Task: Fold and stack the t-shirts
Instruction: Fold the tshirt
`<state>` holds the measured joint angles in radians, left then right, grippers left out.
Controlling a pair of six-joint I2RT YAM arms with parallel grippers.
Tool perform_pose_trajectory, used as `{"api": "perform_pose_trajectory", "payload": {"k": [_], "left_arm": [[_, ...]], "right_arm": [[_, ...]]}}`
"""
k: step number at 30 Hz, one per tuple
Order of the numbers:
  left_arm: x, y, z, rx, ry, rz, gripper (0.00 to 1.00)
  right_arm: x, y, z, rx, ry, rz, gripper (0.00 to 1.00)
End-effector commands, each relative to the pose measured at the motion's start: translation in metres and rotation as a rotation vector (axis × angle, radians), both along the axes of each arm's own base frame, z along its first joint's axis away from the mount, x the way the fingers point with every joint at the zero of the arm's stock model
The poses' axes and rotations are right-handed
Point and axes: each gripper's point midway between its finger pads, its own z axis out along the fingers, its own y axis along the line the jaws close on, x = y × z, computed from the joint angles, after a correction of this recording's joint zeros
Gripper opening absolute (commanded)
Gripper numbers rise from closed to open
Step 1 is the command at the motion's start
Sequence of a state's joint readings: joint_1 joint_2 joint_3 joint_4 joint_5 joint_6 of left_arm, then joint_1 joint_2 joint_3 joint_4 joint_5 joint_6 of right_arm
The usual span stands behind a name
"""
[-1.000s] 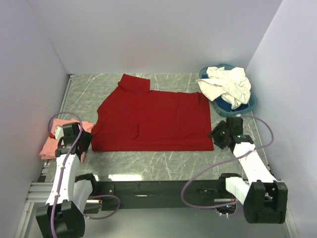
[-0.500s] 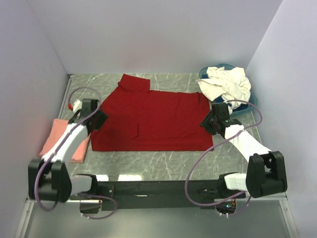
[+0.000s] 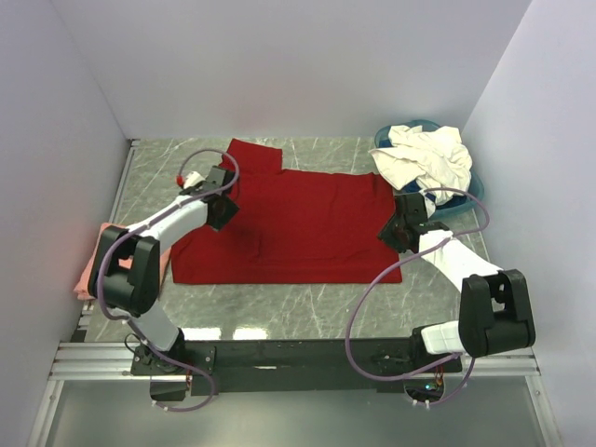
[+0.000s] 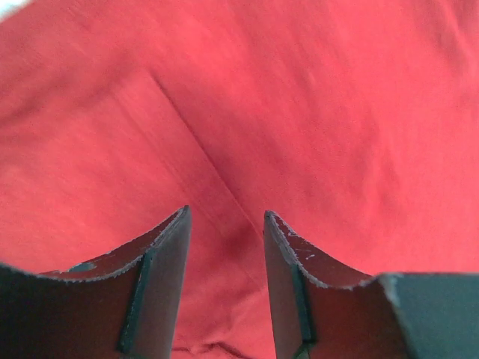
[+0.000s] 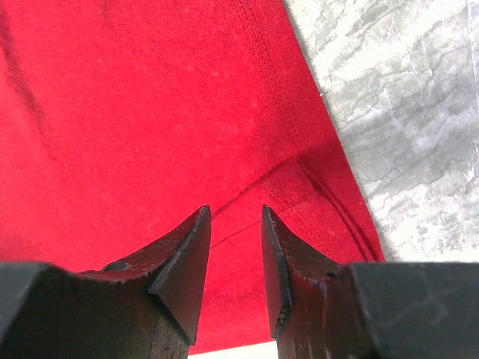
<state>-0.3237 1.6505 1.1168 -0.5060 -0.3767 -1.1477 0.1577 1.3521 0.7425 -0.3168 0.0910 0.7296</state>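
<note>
Wrist views are showing left gripper (image 4: 226, 213) and right gripper (image 5: 236, 209), jaws spread, over deep red cloth t-shirt (image 3: 307, 219); shallow pinches risking slippage.

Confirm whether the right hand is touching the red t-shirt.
Cannot tell. In the right wrist view the open right hand hangs over the red t-shirt near its hem, but no view shows contact or a gap.

no text, labels, brands or numbers can be read on anything here.
</note>
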Motion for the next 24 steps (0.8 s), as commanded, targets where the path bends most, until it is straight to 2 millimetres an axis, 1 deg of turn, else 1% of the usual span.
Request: {"api": "perform_pose_trajectory", "payload": {"k": [1, 2, 3, 4, 5, 6, 7, 8, 9, 10, 11, 12, 13, 14, 15, 17, 22, 24], "left_arm": [[0.009, -0.023, 0.013, -0.006, -0.041, -0.037, 0.49], [0.009, -0.034, 0.013, -0.008, -0.042, -0.064, 0.49], [0.008, -0.039, 0.008, -0.003, -0.031, -0.076, 0.49], [0.008, -0.043, 0.007, 0.003, -0.027, -0.086, 0.49], [0.008, -0.051, 0.008, 0.004, -0.029, -0.103, 0.49], [0.008, -0.054, 0.001, 0.017, -0.010, -0.111, 0.49], [0.008, -0.057, -0.001, 0.022, -0.006, -0.117, 0.49], [0.009, -0.067, 0.000, 0.022, -0.009, -0.139, 0.49], [0.008, -0.071, -0.008, 0.032, 0.012, -0.152, 0.49], [0.008, -0.076, -0.010, 0.037, 0.015, -0.162, 0.49], [0.009, -0.085, -0.008, 0.043, 0.011, -0.178, 0.49], [0.007, -0.088, -0.015, 0.060, 0.029, -0.185, 0.49], [0.004, -0.090, -0.017, 0.074, 0.046, -0.189, 0.49], [0.004, -0.095, -0.016, 0.089, 0.042, -0.190, 0.49], [0.002, -0.096, -0.021, 0.104, 0.058, -0.186, 0.49], [-0.003, -0.099, -0.023, 0.127, 0.061, -0.181, 0.48], [-0.009, -0.097, -0.025, 0.175, 0.069, -0.161, 0.47], [-0.012, -0.093, -0.023, 0.208, 0.072, -0.151, 0.46]], "right_arm": [[0.015, -0.004, 0.010, -0.032, -0.055, -0.005, 0.40], [0.014, -0.004, 0.009, -0.033, -0.052, -0.007, 0.40], [0.015, -0.004, 0.010, -0.031, -0.058, -0.004, 0.40], [0.015, -0.004, 0.010, -0.030, -0.056, -0.003, 0.40], [0.015, -0.003, 0.010, -0.028, -0.058, -0.002, 0.40], [0.015, -0.003, 0.010, -0.026, -0.056, -0.002, 0.40], [0.015, -0.003, 0.010, -0.026, -0.056, -0.002, 0.40], [0.014, -0.004, 0.009, -0.027, -0.054, -0.002, 0.40], [0.015, -0.003, 0.010, -0.026, -0.059, -0.001, 0.40], [0.015, -0.004, 0.010, -0.025, -0.059, -0.001, 0.40], [0.014, -0.004, 0.009, -0.026, -0.056, -0.001, 0.41], [0.015, -0.004, 0.009, -0.025, -0.059, -0.001, 0.40], [0.015, -0.004, 0.009, -0.024, -0.058, -0.003, 0.40], [0.014, -0.005, 0.008, -0.026, -0.054, -0.004, 0.40], [0.014, -0.005, 0.007, -0.025, -0.054, -0.003, 0.40], [0.015, -0.006, 0.008, -0.024, -0.055, -0.007, 0.40], [0.014, -0.007, 0.005, -0.021, -0.048, -0.005, 0.40], [0.014, -0.006, 0.005, -0.021, -0.048, -0.003, 0.40]]}}
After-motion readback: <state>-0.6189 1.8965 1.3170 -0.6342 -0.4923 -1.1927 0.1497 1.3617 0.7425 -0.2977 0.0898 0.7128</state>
